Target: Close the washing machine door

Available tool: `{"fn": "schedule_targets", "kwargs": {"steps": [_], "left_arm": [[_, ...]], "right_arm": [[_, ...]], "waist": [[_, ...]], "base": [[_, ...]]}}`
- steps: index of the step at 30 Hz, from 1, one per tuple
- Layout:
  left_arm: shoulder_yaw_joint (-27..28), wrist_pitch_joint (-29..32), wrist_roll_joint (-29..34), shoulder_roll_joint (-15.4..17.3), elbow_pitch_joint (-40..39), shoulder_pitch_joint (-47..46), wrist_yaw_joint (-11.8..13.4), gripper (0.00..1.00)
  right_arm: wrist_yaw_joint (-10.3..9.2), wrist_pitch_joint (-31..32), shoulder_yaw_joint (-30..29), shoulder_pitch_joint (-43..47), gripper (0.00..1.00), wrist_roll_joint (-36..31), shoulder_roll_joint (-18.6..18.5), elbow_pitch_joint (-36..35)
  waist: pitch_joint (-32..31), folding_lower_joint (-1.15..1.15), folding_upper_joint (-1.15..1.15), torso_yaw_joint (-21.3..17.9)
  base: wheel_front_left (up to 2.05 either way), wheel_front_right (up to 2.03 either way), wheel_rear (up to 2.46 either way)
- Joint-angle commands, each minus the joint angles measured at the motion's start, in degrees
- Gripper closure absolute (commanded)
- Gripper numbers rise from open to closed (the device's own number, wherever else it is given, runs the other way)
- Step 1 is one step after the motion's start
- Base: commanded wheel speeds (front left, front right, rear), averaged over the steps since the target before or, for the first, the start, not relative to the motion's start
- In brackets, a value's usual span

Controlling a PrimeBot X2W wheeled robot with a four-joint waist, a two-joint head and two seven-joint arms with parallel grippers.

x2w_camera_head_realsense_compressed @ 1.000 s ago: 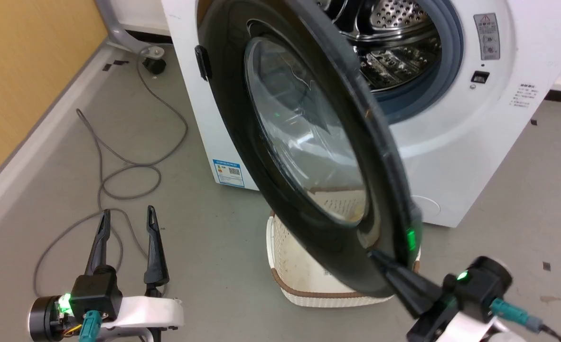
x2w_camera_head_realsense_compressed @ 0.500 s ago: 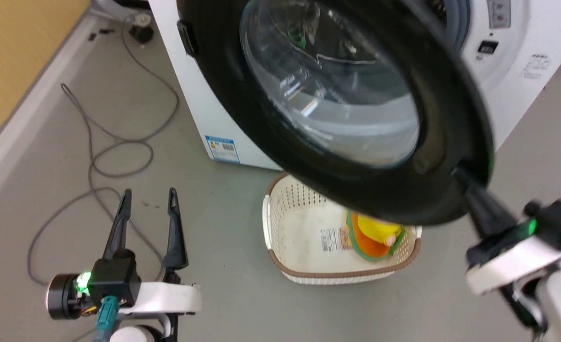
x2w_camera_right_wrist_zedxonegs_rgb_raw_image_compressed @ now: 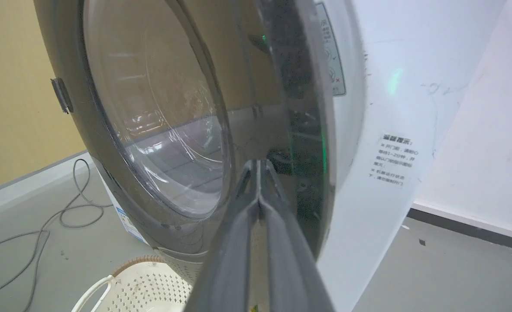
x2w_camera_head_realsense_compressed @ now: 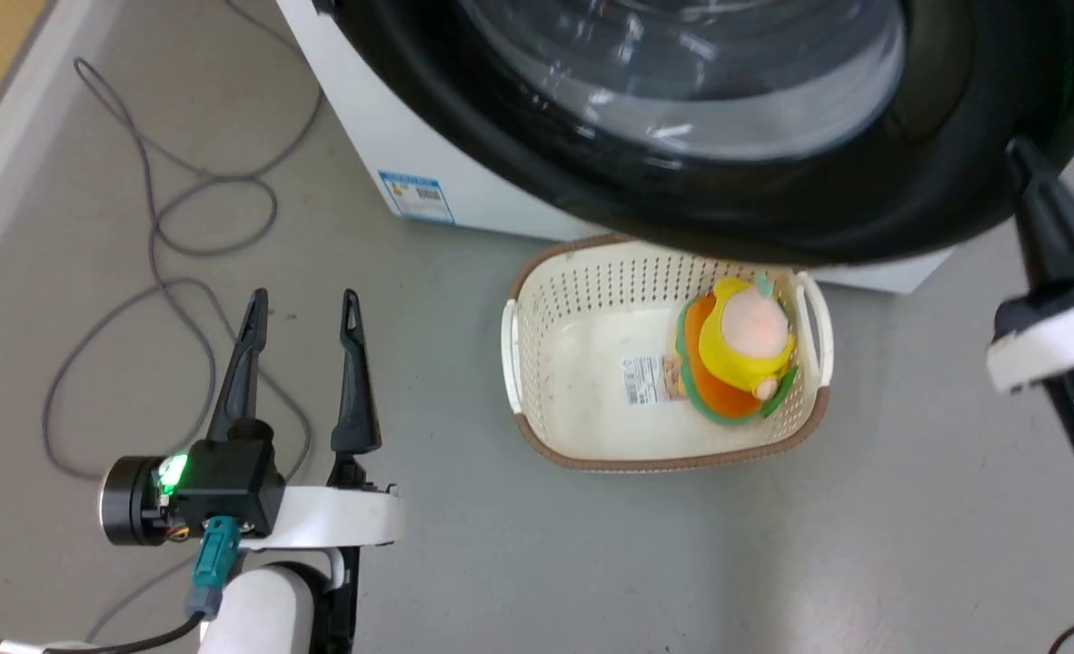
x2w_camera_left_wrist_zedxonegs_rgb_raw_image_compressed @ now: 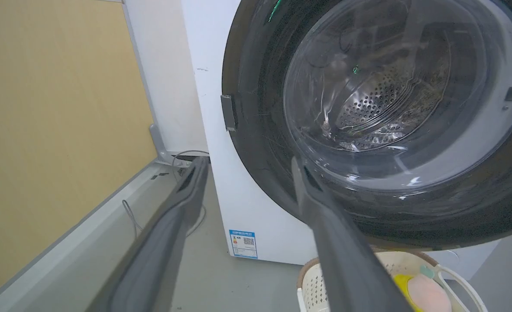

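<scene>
"Where was the door?"

"The door [x2w_camera_head_realsense_compressed: 710, 118] was hinged on my left and swung round close to the front of the washer [x2w_camera_head_realsense_compressed: 392, 136]. From my head, its black rim overhung the far edge of the basket [x2w_camera_head_realsense_compressed: 514, 336], so it stood out from the front. I could not tell how wide the gap was at its free side."

"And your right pincer?"

"My right pincer [x2w_camera_right_wrist_zedxonegs_rgb_raw_image_compressed: 258, 169] was closed, fingers pressed together with nothing between them. Its tips lay against the door's outer face near the free edge, just beside the glass bowl [x2w_camera_right_wrist_zedxonegs_rgb_raw_image_compressed: 160, 130]."

"The left one?"

"My left pincer [x2w_camera_head_realsense_compressed: 303, 300] was spread wide and empty. It was held well above the floor [x2w_camera_head_realsense_compressed: 591, 563], well apart from the door."

"Anything in the basket?"

"A plush toy [x2w_camera_head_realsense_compressed: 737, 350], yellow, orange and green, lay at its right end. The basket sat on the floor just before the washer, below the door. Through the glass, from my left wrist, I could see the steel drum [x2w_camera_left_wrist_zedxonegs_rgb_raw_image_compressed: 377, 99]. A blue sticker [x2w_camera_head_realsense_compressed: 416, 195] sat low on the washer's front, toward my left."
</scene>
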Motion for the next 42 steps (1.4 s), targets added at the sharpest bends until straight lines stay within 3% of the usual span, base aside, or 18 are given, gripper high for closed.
{"fn": "schedule_targets", "kwargs": {"steps": [1,12,23,27,28,34,42], "left_arm": [[-0.1,-0.2,0.2,-0.1,-0.1,-1.1,0.3,0.00],[-1.1,-0.2,-0.4,-0.1,-0.3,-2.7,1.1,0.00],[-1.8,-0.2,-1.1,-0.2,-0.4,-3.3,2.1,0.00],[-1.2,-0.2,-0.7,-0.2,0.3,-2.7,2.2,0.00],[-0.6,-0.2,-0.4,-0.2,1.0,-2.0,2.1,0.00],[1.2,-0.2,0.4,0.1,2.4,0.0,1.6,0.00],[2.7,-0.2,1.1,0.8,3.5,3.7,1.2,0.00]], "right_arm": [[-0.08,-0.2,-0.2,-2.0,1.00,0.0,-0.5,1.3],[-0.08,-0.2,-2.9,-13.5,1.00,-1.9,-1.4,14.7],[-0.08,-0.2,-8.1,-19.7,1.00,-5.8,0.5,20.9],[-0.08,-0.2,-8.9,-17.5,1.00,-7.7,2.6,17.7],[-0.08,-0.2,-9.5,-14.2,1.00,-7.9,4.1,12.1],[-0.08,-0.2,-10.1,-5.7,1.00,-8.9,7.5,-1.6],[-0.08,-0.2,-8.2,6.7,1.00,-10.9,12.2,-13.2]], "waist": [[1.2,0.00,0.00,0.3],[4.2,0.00,0.00,1.7],[5.7,0.00,0.00,2.0],[3.7,0.00,0.00,1.2],[1.8,0.00,0.00,0.5],[-3.3,0.00,0.00,-1.4],[-9.6,0.00,0.00,-4.7]], "base": [[0.00,0.00,0.00],[0.00,0.00,0.00],[0.00,0.00,0.00],[0.00,0.00,0.00],[0.00,0.00,0.00],[0.00,0.00,0.00],[0.00,0.00,0.00]]}}
